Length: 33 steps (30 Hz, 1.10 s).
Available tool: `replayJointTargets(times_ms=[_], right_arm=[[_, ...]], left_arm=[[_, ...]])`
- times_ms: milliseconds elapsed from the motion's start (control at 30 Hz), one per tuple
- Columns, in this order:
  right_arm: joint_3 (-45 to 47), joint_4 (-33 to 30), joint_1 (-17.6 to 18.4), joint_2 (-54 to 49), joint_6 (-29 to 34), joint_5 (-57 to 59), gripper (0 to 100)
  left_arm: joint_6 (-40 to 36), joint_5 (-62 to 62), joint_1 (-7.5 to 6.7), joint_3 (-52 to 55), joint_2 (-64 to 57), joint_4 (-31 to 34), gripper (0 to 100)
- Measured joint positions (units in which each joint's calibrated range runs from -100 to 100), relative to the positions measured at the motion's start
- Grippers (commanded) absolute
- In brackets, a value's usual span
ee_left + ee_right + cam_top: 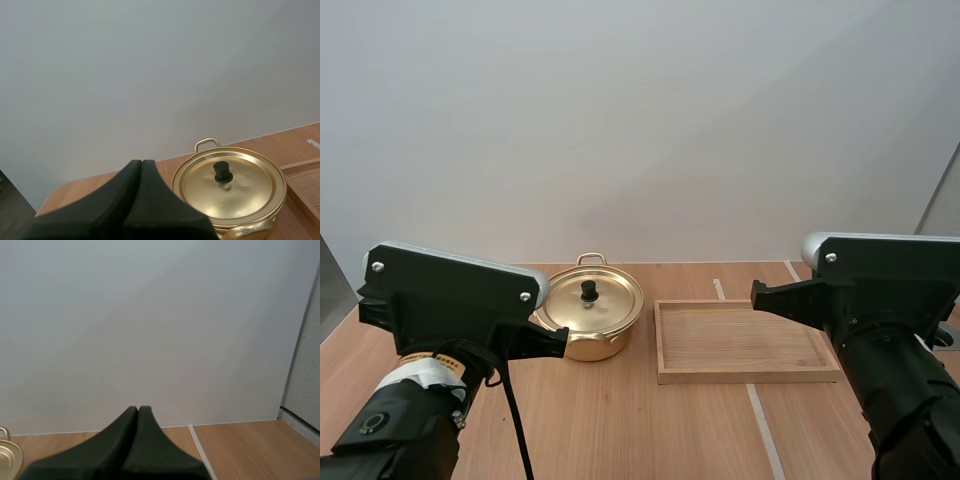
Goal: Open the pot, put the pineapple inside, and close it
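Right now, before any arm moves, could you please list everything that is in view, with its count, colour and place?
pot: one, gold, on the table to the left of the tray, apart from it
lid: one, gold, sitting on the pot
knob: one, black, at the lid's centre
wooden tray: one, light wood, on the table to the right of the pot
tape lines: two, white, on the table by the tray
table: one, wood brown, under everything
left gripper: one, black, fingers together, raised, just short of the pot
right gripper: one, black, fingers together, raised, at the tray's right side
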Motion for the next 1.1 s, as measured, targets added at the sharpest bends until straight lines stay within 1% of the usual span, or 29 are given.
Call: replayJointTargets(times_ms=[100,200,267,500,567,600,633,667,700,767,833,867,933,967,1000,1033,1100], right_arm=[[1.62,-0.25,0.00,0.00,0.00,-0.17,0],[5.46,-3.36,0.00,0.00,-0.09,-0.34,0],[7.33,-4.16,0.00,0.00,-0.09,-0.34,0],[8.04,-4.98,0.00,0.00,-0.09,1.38,0],[8.04,-7.24,0.00,0.00,-0.09,2.48,0],[8.04,-9.88,0.00,0.00,-0.09,2.66,0],[8.04,-13.75,0.00,0.00,0.19,3.00,0],[8.04,-18.87,0.00,0.00,1.80,3.29,0],[8.04,-24.66,0.00,0.00,5.35,3.75,0],[8.14,-36.15,0.00,0.00,14.44,4.28,0],[8.14,-50.41,0.00,0.00,27.35,5.11,0],[8.14,-55.99,0.00,0.00,33.89,6.00,0],[8.14,-69.27,0.00,0.00,46.94,9.70,0],[8.14,-75.03,0.00,0.00,51.74,12.34,0],[8.14,-79.79,0.00,0.00,56.88,15.21,0],[8.14,-83.20,0.00,0.00,60.80,18.00,0],[8.14,-86.61,0.00,0.00,65.05,20.99,0]], left_arm=[[0.00,-0.38,0.00,0.00,0.00,0.00,0],[0.00,-0.54,0.00,0.00,0.00,0.00,0],[0.00,-0.54,0.00,0.00,0.00,0.00,0],[0.00,-0.54,0.00,0.00,0.00,0.00,0],[0.00,-0.54,0.00,0.00,0.00,0.00,0],[0.00,-0.54,0.00,0.00,0.00,0.00,0],[0.00,-0.54,0.00,0.00,0.00,0.00,0],[0.00,-0.54,0.00,0.00,0.00,0.00,0],[0.00,-0.54,0.00,0.00,0.00,0.00,0],[0.00,-0.54,0.00,0.00,0.00,0.00,0],[0.00,-0.54,0.00,0.00,0.00,0.00,0],[0.00,-0.54,0.00,0.00,0.00,0.00,0],[0.00,-0.54,0.00,0.00,0.00,0.00,0],[0.00,-0.54,0.00,0.00,0.00,0.00,0],[0.00,-0.54,0.00,0.00,0.00,0.00,0],[0.00,-0.54,0.00,0.00,0.00,0.00,0],[0.00,-0.54,0.00,0.00,0.00,0.00,0]])
